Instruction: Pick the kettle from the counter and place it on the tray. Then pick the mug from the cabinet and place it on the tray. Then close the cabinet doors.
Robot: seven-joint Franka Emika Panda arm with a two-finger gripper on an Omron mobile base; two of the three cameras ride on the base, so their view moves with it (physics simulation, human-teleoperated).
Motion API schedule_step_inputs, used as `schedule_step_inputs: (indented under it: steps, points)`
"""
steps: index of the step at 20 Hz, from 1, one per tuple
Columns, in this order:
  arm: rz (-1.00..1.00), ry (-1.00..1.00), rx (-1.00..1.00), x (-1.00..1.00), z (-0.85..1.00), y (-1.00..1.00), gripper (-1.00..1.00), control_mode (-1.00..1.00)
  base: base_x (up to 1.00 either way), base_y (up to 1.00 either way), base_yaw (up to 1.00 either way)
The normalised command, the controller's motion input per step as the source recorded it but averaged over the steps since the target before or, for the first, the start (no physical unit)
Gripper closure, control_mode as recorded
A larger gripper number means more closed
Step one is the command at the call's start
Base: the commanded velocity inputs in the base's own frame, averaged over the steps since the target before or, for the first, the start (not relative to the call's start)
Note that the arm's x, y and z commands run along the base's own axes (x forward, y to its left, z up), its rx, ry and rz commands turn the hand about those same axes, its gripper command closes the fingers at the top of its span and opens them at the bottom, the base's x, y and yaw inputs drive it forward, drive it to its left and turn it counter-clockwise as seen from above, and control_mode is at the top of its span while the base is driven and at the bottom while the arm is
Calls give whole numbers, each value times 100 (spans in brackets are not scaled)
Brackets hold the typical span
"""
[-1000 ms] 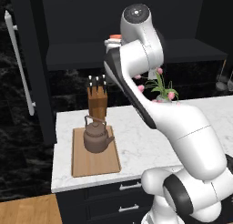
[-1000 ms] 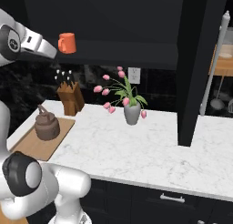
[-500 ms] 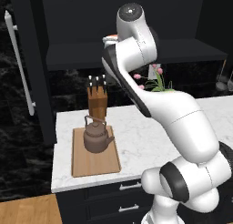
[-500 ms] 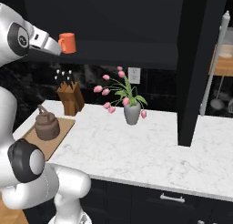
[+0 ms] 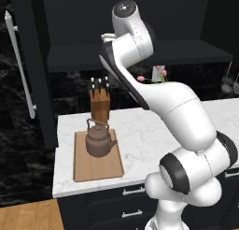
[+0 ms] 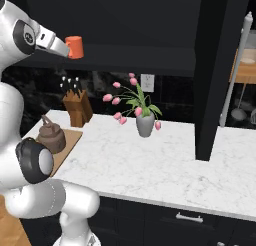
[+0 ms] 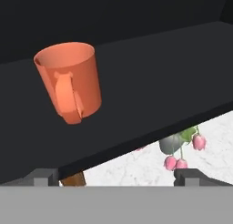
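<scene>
The orange mug stands on the dark shelf of the open cabinet, handle turned toward the camera. It also shows in the right base view as the mug, just ahead of my gripper. My gripper is open, with nothing between its fingertips and a short gap to the mug. The dark-brown kettle sits upright on the wooden tray on the marble counter. Both cabinet doors stand open: the left door and the right door.
A wooden knife block stands just behind the tray. A grey vase of pink tulips sits mid-counter under the shelf. Long silver bar handles stick out from the open doors. Dark drawers run below the counter.
The upper arm has swung a little to the left and the hand has edged closer to the mug. Mug, kettle and tray have stayed put.
</scene>
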Motion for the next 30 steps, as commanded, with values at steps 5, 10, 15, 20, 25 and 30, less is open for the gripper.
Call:
schedule_step_inputs:
  steps: [5, 10, 15, 20, 25, 30]
  points:
    - [-5, 0, 0, 29, 0, 8, -100, -100, 0, 0, 0]
    - [-5, 1, 0, 24, 0, 1, -100, -100, 0, 0, 0]
    - [-2, 0, 0, 24, -2, 0, -100, -100, 0, 0, 0]
    - [-2, 0, 0, 24, 0, 4, -100, -100, 0, 0, 0]
    - [-2, 0, 0, 20, 0, 2, -100, -100, 0, 0, 0]
    - [-1, 0, 0, 18, 0, 5, -100, -100, 0, 0, 0]
